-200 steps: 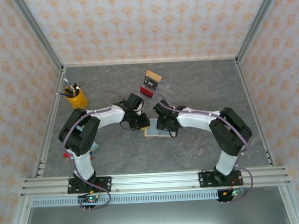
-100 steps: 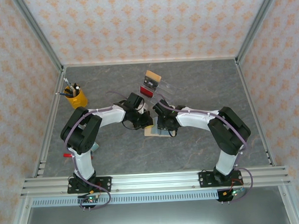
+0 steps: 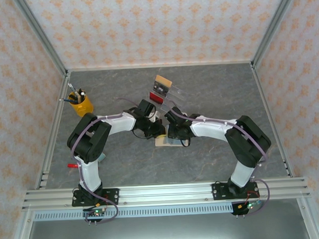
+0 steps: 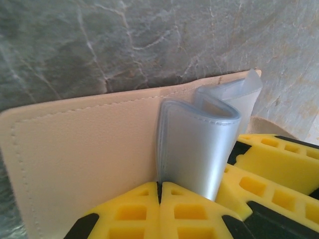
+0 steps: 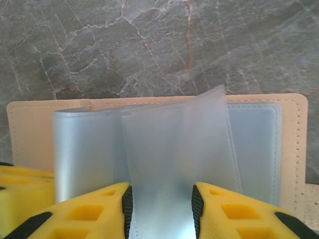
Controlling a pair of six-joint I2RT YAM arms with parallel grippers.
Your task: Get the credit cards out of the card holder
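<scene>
Straddling an upright pocket leaf (image 5: 174,144) of the card holder (image 5: 30,119), whose long axis runs crosswise, the right gripper (image 5: 159,204) stands parted at its near edge; the left gripper (image 4: 159,204), clenched shut, meets its left end; a red credit card (image 3: 156,98) lies beyond it.

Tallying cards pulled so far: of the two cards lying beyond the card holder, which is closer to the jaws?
The red card: it lies closest, just ahead of them. The tan card with the black band sits farther back.
</scene>
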